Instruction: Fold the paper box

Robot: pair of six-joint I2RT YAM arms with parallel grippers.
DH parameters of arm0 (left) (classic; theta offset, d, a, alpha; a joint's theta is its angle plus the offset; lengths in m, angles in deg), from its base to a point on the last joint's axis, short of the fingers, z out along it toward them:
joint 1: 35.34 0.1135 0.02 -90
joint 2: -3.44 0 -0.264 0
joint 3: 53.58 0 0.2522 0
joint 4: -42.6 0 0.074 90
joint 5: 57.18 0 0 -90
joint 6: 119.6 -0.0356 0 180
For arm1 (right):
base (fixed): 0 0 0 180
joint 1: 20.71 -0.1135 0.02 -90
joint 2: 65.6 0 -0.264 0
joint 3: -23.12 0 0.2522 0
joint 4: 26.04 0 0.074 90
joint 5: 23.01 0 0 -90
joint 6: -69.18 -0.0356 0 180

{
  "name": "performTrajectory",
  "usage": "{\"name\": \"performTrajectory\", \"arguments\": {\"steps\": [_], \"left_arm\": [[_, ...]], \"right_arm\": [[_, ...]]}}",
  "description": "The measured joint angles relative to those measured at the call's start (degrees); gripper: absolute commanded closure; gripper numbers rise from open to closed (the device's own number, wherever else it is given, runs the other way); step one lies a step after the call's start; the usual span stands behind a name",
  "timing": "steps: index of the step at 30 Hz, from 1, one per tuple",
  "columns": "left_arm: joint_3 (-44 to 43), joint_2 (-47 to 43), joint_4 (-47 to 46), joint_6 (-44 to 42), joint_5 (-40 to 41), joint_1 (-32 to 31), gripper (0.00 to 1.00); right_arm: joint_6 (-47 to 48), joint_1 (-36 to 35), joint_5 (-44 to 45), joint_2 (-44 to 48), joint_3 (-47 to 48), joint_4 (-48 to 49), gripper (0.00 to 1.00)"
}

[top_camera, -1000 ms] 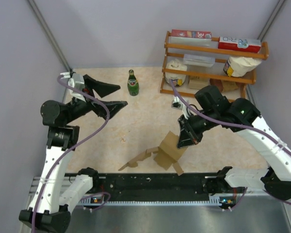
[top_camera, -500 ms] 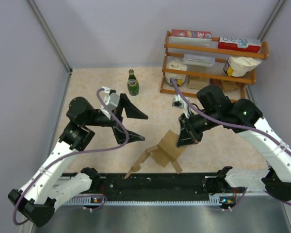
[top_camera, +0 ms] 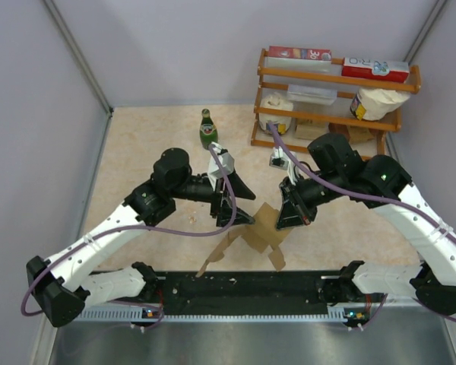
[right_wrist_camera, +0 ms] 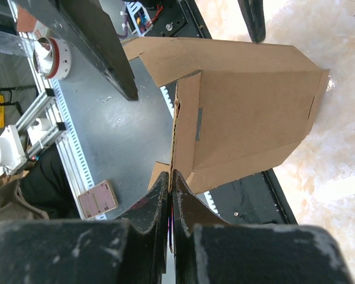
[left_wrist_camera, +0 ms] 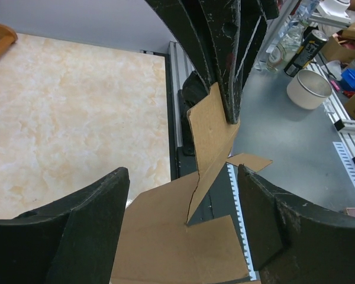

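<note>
Pinching an upright flap of the paper box (right_wrist_camera: 248, 112) by its edge, the right gripper (right_wrist_camera: 170, 176) has its fingers pressed together on the cardboard. The box, half-formed with flaps splayed, sits at the lower centre of the top view, beside the black rail (top_camera: 251, 285). The left gripper (top_camera: 251, 208) hangs spread wide at its left side; cardboard lies between its fingers (left_wrist_camera: 77, 231) in the wrist view.

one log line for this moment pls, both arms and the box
task: fold paper box | right end effector: shut on raised flap edge | left end effector: open, straddling sheet | state: partly folded
</note>
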Motion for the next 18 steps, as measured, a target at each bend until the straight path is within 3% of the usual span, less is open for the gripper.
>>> {"name": "performTrajectory", "arguments": {"steps": [7,12,18], "left_arm": [[-2.2,4.1,0.1,-0.8,0.8,-4.0,0.37],[-2.7,6.3,0.1,-1.2,0.8,-5.4,0.6],[-2.8,6.9,0.1,-1.1,0.2,-5.9,0.72]], "right_arm": [[0.1,0.0,0.0,0.0,0.0,0.3,1.0],[0.2,0.0,0.2,0.0,0.0,0.3,1.0],[0.2,0.0,1.6,0.0,0.0,0.2,0.96]]}}
